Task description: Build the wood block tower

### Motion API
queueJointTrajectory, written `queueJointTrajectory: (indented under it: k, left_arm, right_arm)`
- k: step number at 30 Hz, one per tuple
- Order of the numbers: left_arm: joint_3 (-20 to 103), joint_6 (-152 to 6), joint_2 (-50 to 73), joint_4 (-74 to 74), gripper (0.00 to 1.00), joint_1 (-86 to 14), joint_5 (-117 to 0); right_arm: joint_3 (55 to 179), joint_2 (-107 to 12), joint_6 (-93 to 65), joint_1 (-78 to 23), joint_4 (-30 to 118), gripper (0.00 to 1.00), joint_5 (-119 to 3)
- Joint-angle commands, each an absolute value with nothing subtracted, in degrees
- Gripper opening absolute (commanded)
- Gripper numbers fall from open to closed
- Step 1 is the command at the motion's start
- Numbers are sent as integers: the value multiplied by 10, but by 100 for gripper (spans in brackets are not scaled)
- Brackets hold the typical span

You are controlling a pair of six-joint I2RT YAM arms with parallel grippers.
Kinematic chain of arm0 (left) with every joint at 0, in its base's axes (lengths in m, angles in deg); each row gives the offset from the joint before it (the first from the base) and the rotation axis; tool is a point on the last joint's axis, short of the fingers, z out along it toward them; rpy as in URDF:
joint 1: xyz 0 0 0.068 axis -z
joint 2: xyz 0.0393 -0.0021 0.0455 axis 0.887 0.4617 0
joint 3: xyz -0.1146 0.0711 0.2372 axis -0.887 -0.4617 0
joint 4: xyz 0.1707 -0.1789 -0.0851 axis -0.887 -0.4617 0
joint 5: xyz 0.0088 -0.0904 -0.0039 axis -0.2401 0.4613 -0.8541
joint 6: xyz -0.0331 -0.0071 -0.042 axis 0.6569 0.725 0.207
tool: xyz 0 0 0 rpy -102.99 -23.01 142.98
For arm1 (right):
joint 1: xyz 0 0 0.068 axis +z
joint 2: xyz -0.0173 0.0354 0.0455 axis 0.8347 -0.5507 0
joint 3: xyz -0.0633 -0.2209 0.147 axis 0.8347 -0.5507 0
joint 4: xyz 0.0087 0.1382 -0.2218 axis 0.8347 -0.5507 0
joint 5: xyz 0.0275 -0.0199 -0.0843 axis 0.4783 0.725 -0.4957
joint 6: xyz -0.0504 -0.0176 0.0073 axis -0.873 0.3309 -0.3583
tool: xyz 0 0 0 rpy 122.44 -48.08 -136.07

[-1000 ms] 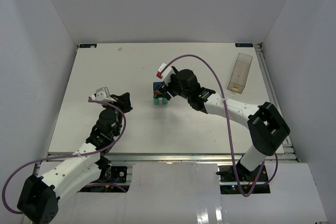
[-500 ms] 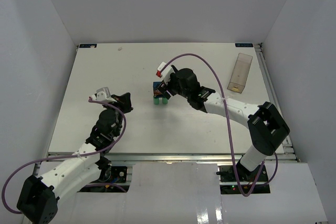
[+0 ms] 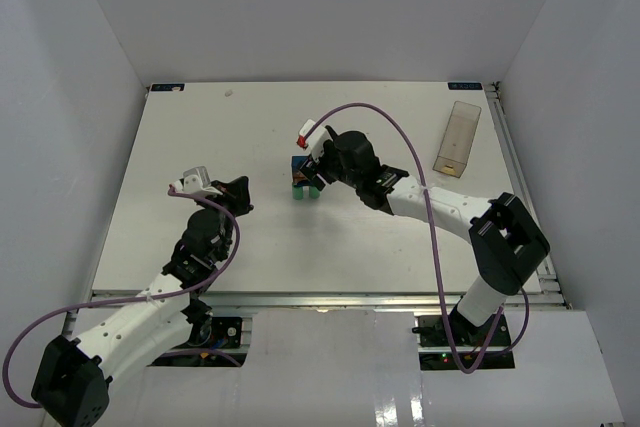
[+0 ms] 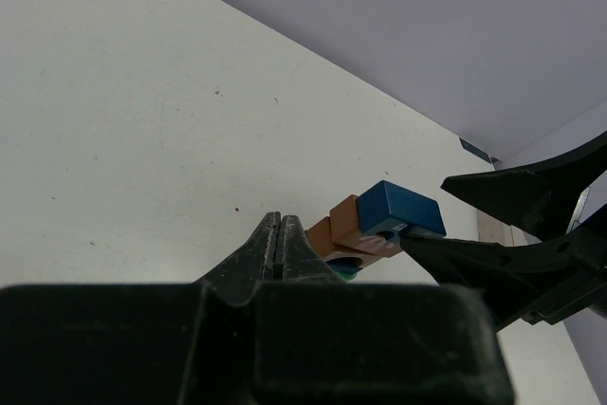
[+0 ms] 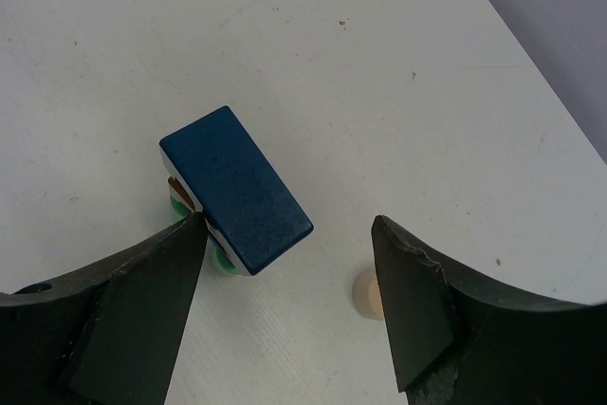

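The wood block tower [image 3: 304,185] stands mid-tabletop [image 3: 200,127], topped by a blue block [image 5: 235,189]. The right end effector [image 5: 289,227] hangs spread open around it, holding nothing; the left end effector [image 4: 280,231] is closed and empty. That placement looks done, so the next move likely calls for lifting clear and fetching the tan piece [image 5: 365,296] beside the tower

The blue block [image 5: 237,192] is smooth, matt-painted wood; the white table [image 5: 398,64] matt and faintly speckled; the box [image 3: 457,137] clear plastic.

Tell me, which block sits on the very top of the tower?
The dark blue block; the brown blocks and green cylinders are underneath it.
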State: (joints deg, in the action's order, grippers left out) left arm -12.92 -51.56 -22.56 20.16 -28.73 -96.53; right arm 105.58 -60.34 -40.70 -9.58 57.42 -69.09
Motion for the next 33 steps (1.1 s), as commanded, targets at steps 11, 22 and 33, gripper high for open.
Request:
queueJointTrajectory:
  k: [11, 22, 33]
  left_arm:
    - [-130, -525, -234, 208, 0, -283, -959]
    - [-130, -525, -235, 209, 0, -282, -958]
    - [-130, -525, -235, 210, 0, -281, -958]
  right_arm:
    - [1089, -606, -405, -92, 580, 76, -687]
    - [1085, -599, -405, -92, 575, 76, -687]
    - [1064, -578, -401, -92, 573, 76, -692]
